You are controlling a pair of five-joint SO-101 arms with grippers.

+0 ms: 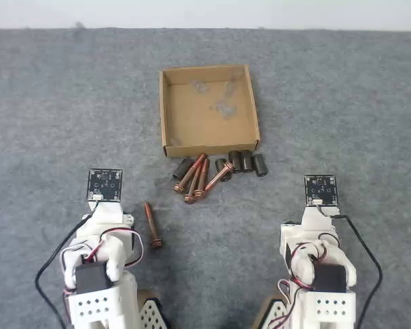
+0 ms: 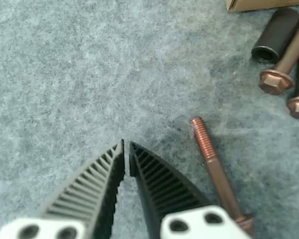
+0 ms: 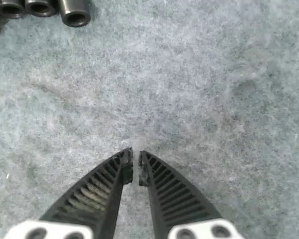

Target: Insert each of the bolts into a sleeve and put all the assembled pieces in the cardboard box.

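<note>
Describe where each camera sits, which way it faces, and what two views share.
High view: overhead, facing down on box, left arm, right arm.
Left wrist view: on left arm, facing mat; left tool, lone bolt.
Right wrist view: on right arm, facing mat; right tool, sleeves.
Shared: lone bolt, high and left wrist views.

Clad in white plastic around black motor blocks, over perforated white bases. Trail looping red, white and black wires and a thick black cable. Carry a black square circuit board at each wrist. End in left tool and right tool: black, ribbed, tapering fingers on white mounts with round holes.
</note>
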